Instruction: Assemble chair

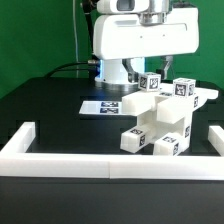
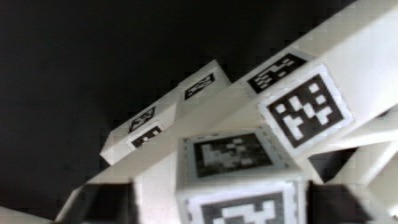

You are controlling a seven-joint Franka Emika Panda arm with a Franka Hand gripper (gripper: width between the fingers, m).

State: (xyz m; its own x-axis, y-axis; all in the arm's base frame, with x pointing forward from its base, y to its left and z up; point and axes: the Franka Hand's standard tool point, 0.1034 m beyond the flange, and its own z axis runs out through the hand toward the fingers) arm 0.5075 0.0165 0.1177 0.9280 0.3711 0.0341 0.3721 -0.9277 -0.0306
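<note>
Contents, listed from the exterior view's left to its right.

Counter: one, black, carrying everything below.

Border wall: one long low white wall, running along the near edge and turning back at both ends.

Marker board: one thin flat white board, lying on the counter just in front of the robot body, with black square tags on it; partly hidden by the chair.

Robot body: one, large, glossy white, standing at the back centre.

Chair: one cluster of matte-white blocky pieces, right of centre, inside the border wall. Its long axis runs diagonally, from low and near at the exterior view's left to high and far at the right. About ten black-and-white tags can be counted on it in the exterior view; the number of separate pieces cannot be told. The wrist view shows the chair close up, with seven tagged faces, some blurred.

Tool: one, coming down from above onto the upper part of the chair, at a tagged block. Its fingers are seen in the exterior view, on either side of the block; they are apart, not yet clamped on it.
</note>
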